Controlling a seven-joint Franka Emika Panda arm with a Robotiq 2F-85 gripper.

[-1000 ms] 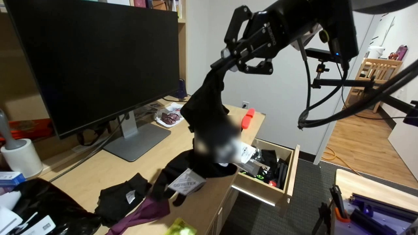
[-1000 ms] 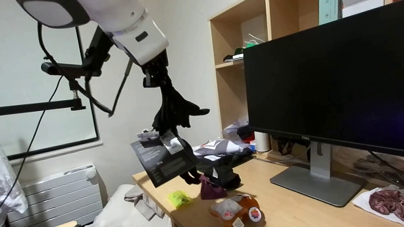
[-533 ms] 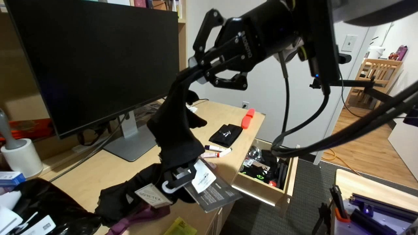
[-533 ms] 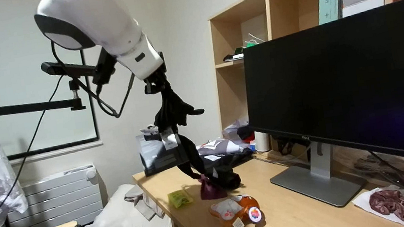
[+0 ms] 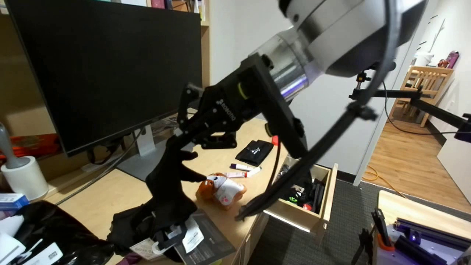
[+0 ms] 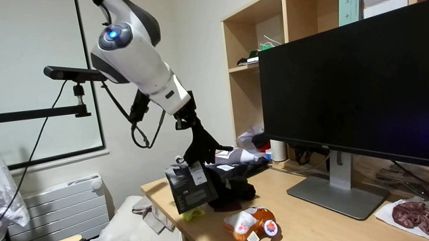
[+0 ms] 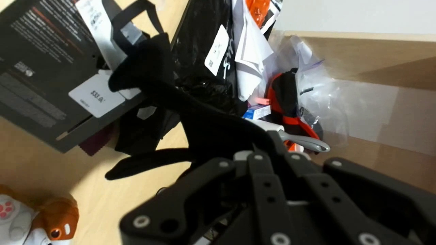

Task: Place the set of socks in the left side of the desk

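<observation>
My gripper is shut on the top end of the set of socks, a black fabric bundle that looks glove-shaped. It hangs down with white paper labels and a dark card at its lower end. In an exterior view it hangs above the far end of the light-wood desk. Its lower end overlaps a black cloth lying there; I cannot tell if they touch. In the wrist view the bundle runs from the closed fingers to the upper left.
A large black monitor stands behind. An orange-white plush toy lies near the desk's front edge. A black plastic bag and a lint roller are at the near left. A drawer is pulled out. Several markers lie nearby.
My gripper has moved left and down in an exterior view, carrying the bundle from near the drawer side to above the black cloth. The plush toy and dark pouch are uncovered.
</observation>
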